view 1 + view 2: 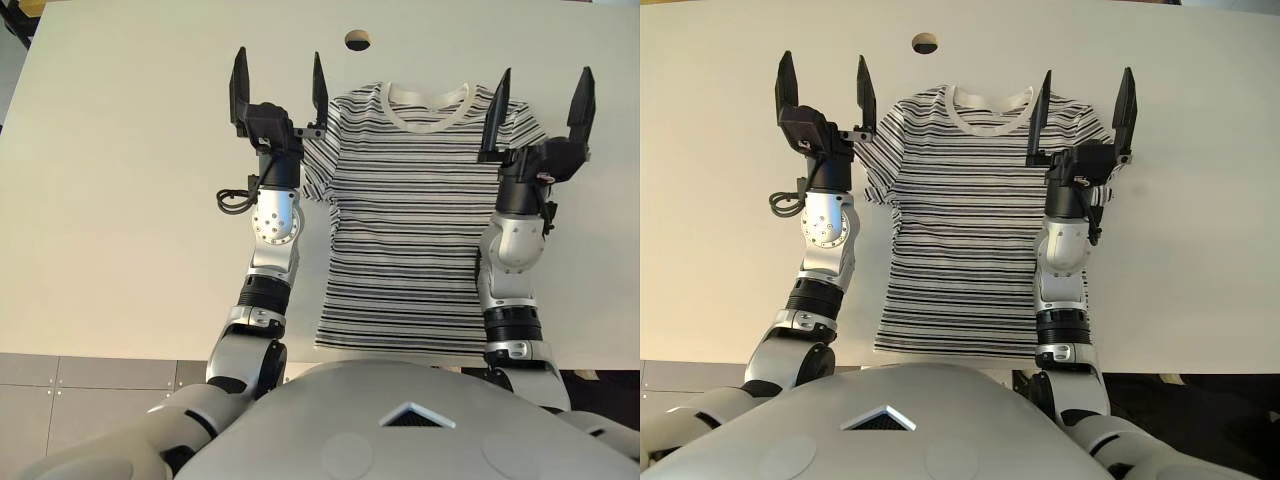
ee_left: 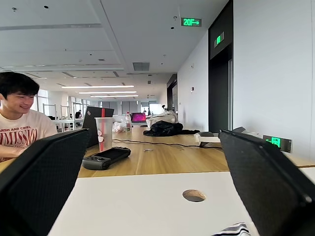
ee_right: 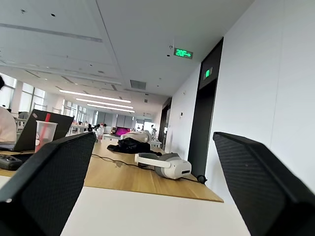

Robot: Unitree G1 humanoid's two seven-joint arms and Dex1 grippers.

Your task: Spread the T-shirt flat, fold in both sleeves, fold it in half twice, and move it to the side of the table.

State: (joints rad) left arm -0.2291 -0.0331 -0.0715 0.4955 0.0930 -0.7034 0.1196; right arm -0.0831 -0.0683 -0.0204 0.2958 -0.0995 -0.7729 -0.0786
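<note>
- T-shirt (image 1: 410, 220), left eye view: striped, light collar. It lies face up on the white table (image 1: 120, 200), collar far and hem near. The body is flat, and the hem lies just beside the table's near edge.
- The left sleeve (image 1: 316, 165) looks rucked rather than flat. The right sleeve (image 1: 528, 122) is partly hidden by the arm.
- Left gripper (image 1: 279, 58): jaws wide apart and holding nothing. It sits just left of the left sleeve, fingers pointing far.
- Right gripper (image 1: 546, 74): also spread and empty, over the right shoulder and sleeve. I cannot tell whether it touches the cloth.
- A round cable hole (image 1: 357, 40) lies far of the collar.
- Right eye view: same layout, nothing added.
- Left wrist view: both fingers (image 2: 42, 184) stand well apart with nothing between them. The hole lies ahead, and a striped corner of the shirt shows at the frame edge.
- Right wrist view: fingers (image 3: 47, 179) are likewise apart, with bare table between them.
- Judged step: spreading looks nearly done and the sleeve folds not yet started.
- Risk 1: folding the rucked left sleeve as it lies would likely lock in the crease and skew the later halves.
- Risk 2: the right gripper sits over the shoulder, not the sleeve edge. Closing there could pinch the body cloth and drag the whole shirt.
- Risk 3: any pull toward the near side could slide the hem off the table.
- Writing: no print is visible on the shirt. A lit green sign (image 2: 191, 22) hangs from the ceiling in both wrist views; its lettering is not transcribed.
</note>
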